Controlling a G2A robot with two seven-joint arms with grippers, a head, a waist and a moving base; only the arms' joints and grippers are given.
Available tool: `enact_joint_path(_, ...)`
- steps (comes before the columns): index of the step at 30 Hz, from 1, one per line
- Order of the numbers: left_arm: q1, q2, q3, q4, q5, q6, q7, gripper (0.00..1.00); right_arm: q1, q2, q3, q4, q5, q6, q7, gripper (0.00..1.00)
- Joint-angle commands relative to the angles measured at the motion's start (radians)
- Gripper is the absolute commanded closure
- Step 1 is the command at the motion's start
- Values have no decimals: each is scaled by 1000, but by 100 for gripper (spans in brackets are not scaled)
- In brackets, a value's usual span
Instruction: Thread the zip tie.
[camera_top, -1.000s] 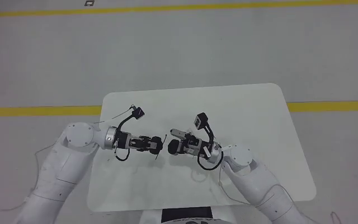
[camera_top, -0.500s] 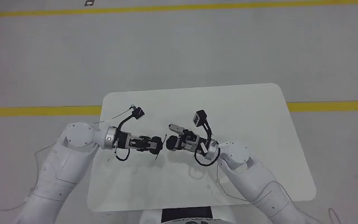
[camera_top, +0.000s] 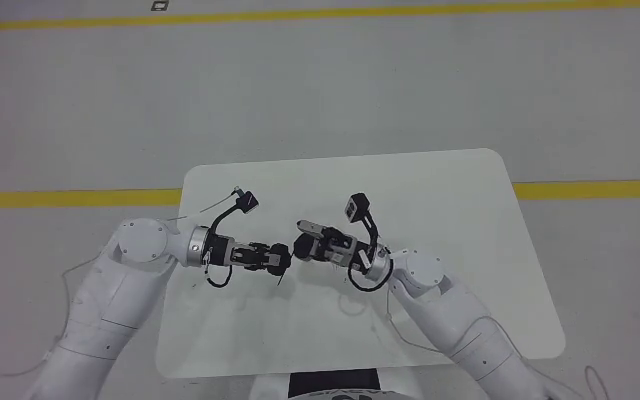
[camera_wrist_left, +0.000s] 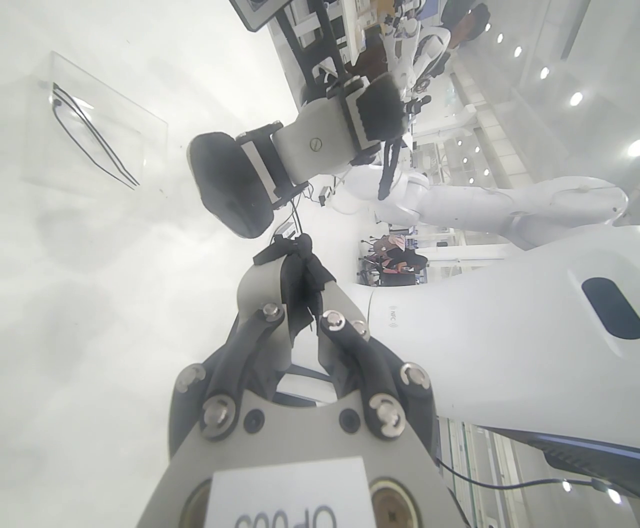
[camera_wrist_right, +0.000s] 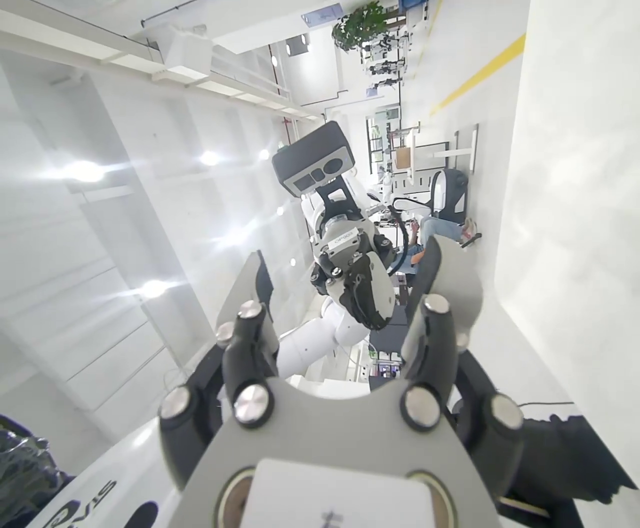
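My left gripper (camera_wrist_left: 299, 252) is shut on a thin black zip tie (camera_wrist_left: 298, 226), whose end sticks up past the fingertips. In the top view the left gripper (camera_top: 282, 258) hovers over the table's near middle, the zip tie (camera_top: 283, 275) trailing below it. My right gripper (camera_top: 303, 245) faces it tip to tip, almost touching. In the left wrist view the right gripper (camera_wrist_left: 305, 145) stands open just beyond the tie's end, one black pad (camera_wrist_left: 232, 187) on each side. The right wrist view shows its own fingers (camera_wrist_right: 440, 270) spread, with the left gripper (camera_wrist_right: 367, 300) between them farther off.
A clear flat tray (camera_wrist_left: 95, 130) holding two or three more black zip ties lies on the white table (camera_top: 450, 200) beyond the grippers. Both arms meet over the table's near half; the far half and right side are bare.
The right gripper has moved left toward the left gripper, closing the gap to almost nothing. The left arm has stayed put with the zip tie.
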Motion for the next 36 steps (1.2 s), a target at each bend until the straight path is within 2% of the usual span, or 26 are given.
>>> enact_joint_path(1, 0, 0, 0, 0, 0, 0, 0, 100, -1, 0, 2, 5, -2, -5, 8, 75)
enact_joint_path(3, 0, 0, 0, 0, 0, 0, 0, 100, -2, 1, 2, 5, -9, -9, 16, 80)
enact_joint_path(10, 0, 0, 0, 0, 0, 0, 0, 100, -9, 1, -2, 1, -30, -20, 26, 87)
enact_joint_path(12, 0, 0, 0, 0, 0, 0, 0, 100, -9, 1, -3, 1, -32, -21, 26, 93)
enact_joint_path(18, 0, 0, 0, 0, 0, 0, 0, 100, -11, 0, -1, 2, -31, -23, 25, 96)
enact_joint_path(20, 0, 0, 0, 0, 0, 0, 0, 100, -12, 0, 0, 1, -31, -24, 26, 100)
enact_joint_path(29, 0, 0, 0, 0, 0, 0, 0, 100, -15, 1, 6, -2, -36, -26, 28, 100)
enact_joint_path(31, 0, 0, 0, 0, 0, 0, 0, 100, -17, 1, 8, -3, -36, -27, 26, 60)
enact_joint_path(32, 0, 0, 0, 0, 0, 0, 0, 100, -18, 1, 8, -5, -38, -27, 23, 57)
enact_joint_path(36, 0, 0, 0, 0, 0, 0, 0, 100, -19, 1, 9, -7, -41, -26, 22, 60)
